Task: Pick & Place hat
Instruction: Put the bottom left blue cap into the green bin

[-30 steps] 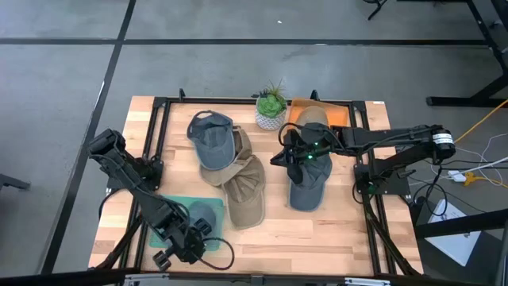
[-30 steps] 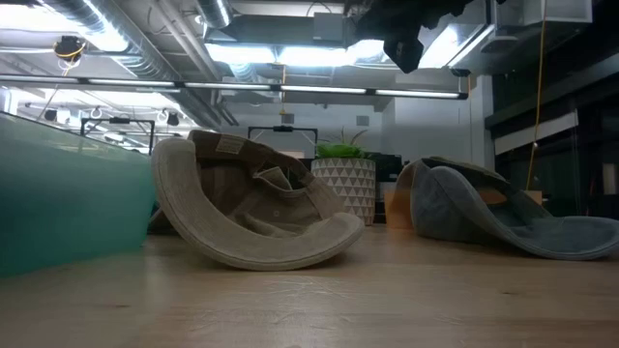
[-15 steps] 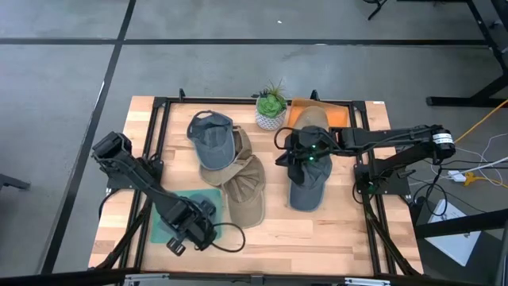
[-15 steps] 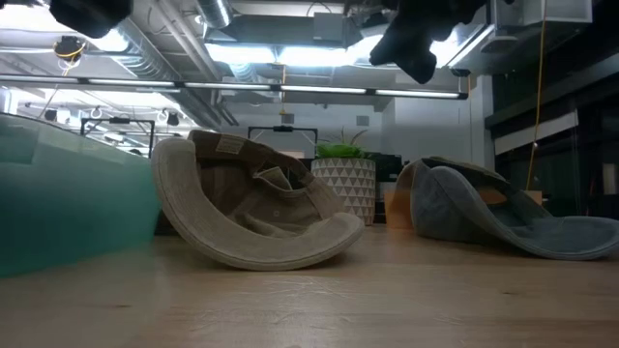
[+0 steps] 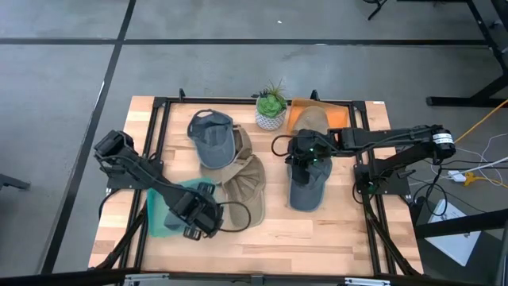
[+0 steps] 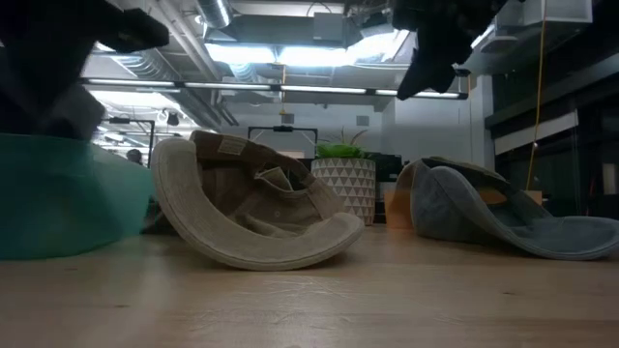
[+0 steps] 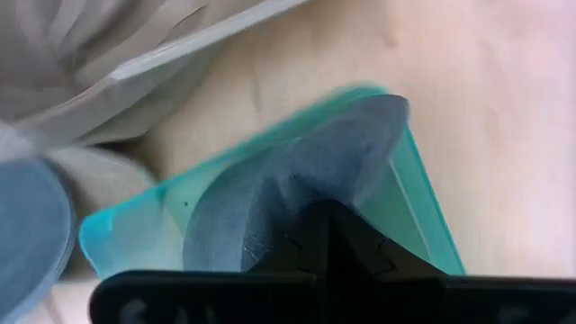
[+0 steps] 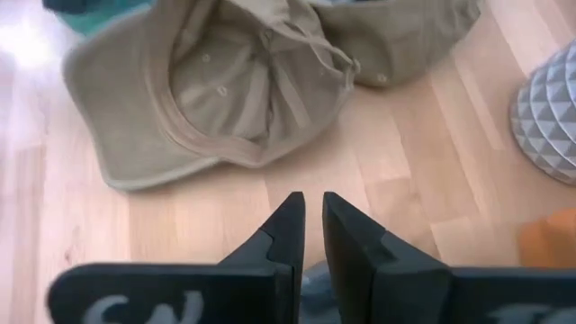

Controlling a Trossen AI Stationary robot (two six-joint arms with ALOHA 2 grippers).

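Shut on nothing, the left gripper point(image 5: 198, 216) is moving at the table's front left, above a grey fabric cap in a teal bin point(image 5: 163, 214). Fingers nearly pressed together and carrying nothing, the right gripper point(image 5: 302, 156) is being held above another grey cap point(image 5: 308, 187), beside an upturned tan corduroy cap point(image 8: 216, 85).

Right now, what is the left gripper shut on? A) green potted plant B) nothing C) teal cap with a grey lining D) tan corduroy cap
B: in the left wrist view the shut left gripper holds nothing, above a grey cap in a teal bin; the tan corduroy cap lies free on the table.
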